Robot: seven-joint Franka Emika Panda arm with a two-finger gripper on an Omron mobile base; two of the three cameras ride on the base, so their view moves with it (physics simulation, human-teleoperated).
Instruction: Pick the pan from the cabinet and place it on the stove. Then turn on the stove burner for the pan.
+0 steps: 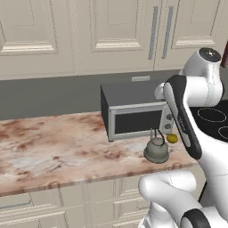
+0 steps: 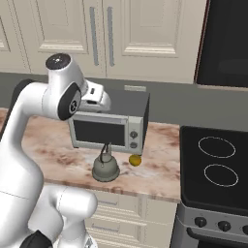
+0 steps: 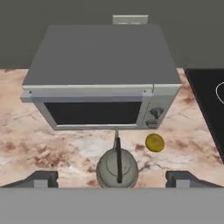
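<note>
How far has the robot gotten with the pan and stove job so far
Nothing looks done yet. The cabinet doors are closed, and the stove has no pan on it. In hand: the gripper hangs open and holds nothing, above the kettle in front of the microwave. Left: open the cabinet, take out the pan, set it on the stove, turn on its burner.

From behind the arm's left, we look forward and down across the countertop [image 1: 53, 147] at the microwave [image 1: 136, 116], the stove [image 1: 216, 120] at 3 o'clock. From behind its right we share the microwave [image 2: 109, 126], kettle [image 2: 105, 167] and stove [image 2: 215, 164]. The hand camera sits nearer, looking steeply down on the microwave [image 3: 103, 74], kettle [image 3: 117, 168] at 6 o'clock.
</note>
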